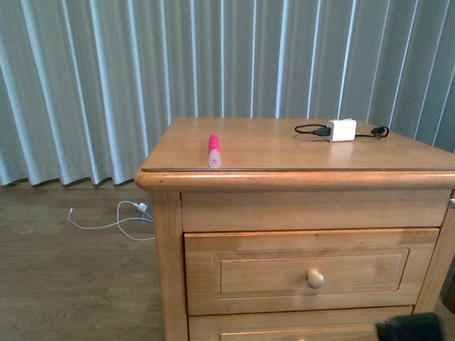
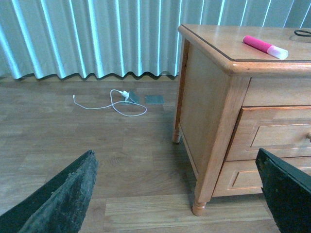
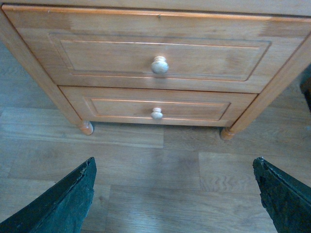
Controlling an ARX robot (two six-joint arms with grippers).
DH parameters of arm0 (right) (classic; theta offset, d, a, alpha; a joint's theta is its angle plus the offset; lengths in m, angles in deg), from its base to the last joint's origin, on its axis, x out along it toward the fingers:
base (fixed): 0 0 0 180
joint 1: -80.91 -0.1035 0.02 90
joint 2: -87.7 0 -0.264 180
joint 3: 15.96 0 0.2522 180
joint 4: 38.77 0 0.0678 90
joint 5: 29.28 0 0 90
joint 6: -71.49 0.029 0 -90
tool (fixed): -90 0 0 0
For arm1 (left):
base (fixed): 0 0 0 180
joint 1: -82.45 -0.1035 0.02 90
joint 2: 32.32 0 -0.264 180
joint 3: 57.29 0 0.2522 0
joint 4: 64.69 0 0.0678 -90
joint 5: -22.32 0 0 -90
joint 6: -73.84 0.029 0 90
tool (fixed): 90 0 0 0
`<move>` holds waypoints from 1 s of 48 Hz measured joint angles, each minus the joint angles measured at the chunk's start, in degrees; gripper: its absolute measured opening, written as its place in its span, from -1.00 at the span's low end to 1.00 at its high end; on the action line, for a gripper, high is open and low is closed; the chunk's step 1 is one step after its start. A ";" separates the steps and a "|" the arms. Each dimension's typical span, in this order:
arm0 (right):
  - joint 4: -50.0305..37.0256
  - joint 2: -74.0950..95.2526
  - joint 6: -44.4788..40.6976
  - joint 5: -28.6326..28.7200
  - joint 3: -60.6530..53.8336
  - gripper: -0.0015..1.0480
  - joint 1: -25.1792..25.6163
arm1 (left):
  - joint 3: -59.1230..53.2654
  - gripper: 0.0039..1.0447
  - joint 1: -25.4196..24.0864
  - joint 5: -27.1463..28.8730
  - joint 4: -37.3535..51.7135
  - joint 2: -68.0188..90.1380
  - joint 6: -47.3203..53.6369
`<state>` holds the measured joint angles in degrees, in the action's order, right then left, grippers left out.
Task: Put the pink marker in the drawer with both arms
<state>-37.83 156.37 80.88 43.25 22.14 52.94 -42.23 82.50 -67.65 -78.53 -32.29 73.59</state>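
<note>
Left hand (image 2: 175, 154) fingers spread wide apart, holding nothing, low over bare floor (image 2: 97, 145); pink marker (image 2: 265, 46) up ahead of it, lying flat on the table (image 2: 218, 41) close to the front edge, pale cap end toward that edge; right hand (image 3: 174, 160) also spread apart, empty, facing the drawer (image 3: 112, 58), shut, knob (image 3: 160, 65) ahead and above; lower drawer (image 3: 121, 109) shut beneath; open floor between hands and table; white charger (image 1: 342, 130) with black cable (image 1: 309, 130) further back, well apart from marker.
</note>
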 joint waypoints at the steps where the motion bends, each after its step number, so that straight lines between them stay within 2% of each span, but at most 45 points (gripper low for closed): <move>1: -0.13 1.97 0.35 -0.17 1.07 0.83 -0.50 | 0.00 0.89 0.00 0.00 0.00 0.00 0.00; 8: -0.79 13.92 2.56 -2.19 8.66 0.83 -2.47 | 0.00 0.89 0.00 0.00 0.00 0.00 0.00; 23: -3.69 32.00 2.43 -6.64 22.16 0.83 -1.88 | 0.00 0.89 0.00 0.00 0.00 0.00 0.00; 31: -5.79 38.97 0.68 -6.40 28.48 0.83 -0.68 | 0.00 0.89 0.00 0.00 0.00 0.00 0.00; 48: -10.88 51.08 -3.67 -1.86 36.81 0.83 4.04 | 0.00 0.89 0.00 0.00 0.00 0.00 0.00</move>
<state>-48.71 207.45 77.21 41.39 58.95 56.98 -42.23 82.50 -67.65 -78.53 -32.29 73.59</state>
